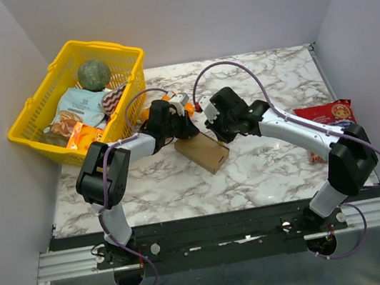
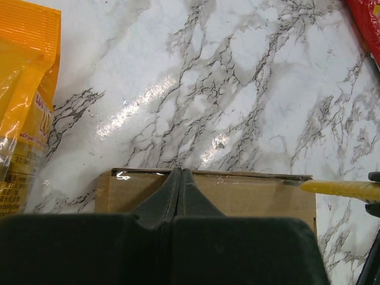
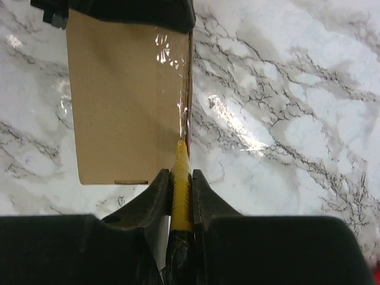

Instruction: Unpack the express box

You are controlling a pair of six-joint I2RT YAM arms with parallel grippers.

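The express box (image 1: pixel 206 153), a flat brown cardboard box, lies on the marble table between both arms. My left gripper (image 1: pixel 186 130) is shut, and its joined fingertips (image 2: pixel 181 172) rest on the box's top (image 2: pixel 255 193) at its far edge. My right gripper (image 3: pixel 179 173) is shut on a yellow-handled cutter (image 3: pixel 181 196). The cutter's tip meets the taped side edge of the box (image 3: pixel 124 101). The same yellow handle (image 2: pixel 341 188) shows at the box's right corner in the left wrist view. The box's flaps are closed.
A yellow basket (image 1: pixel 34 116) with snack packets and a green ball stands at the back left. An orange snack packet (image 2: pixel 24 89) lies just beyond the box. A red snack bag (image 1: pixel 327 115) lies at the right. Walls enclose the table.
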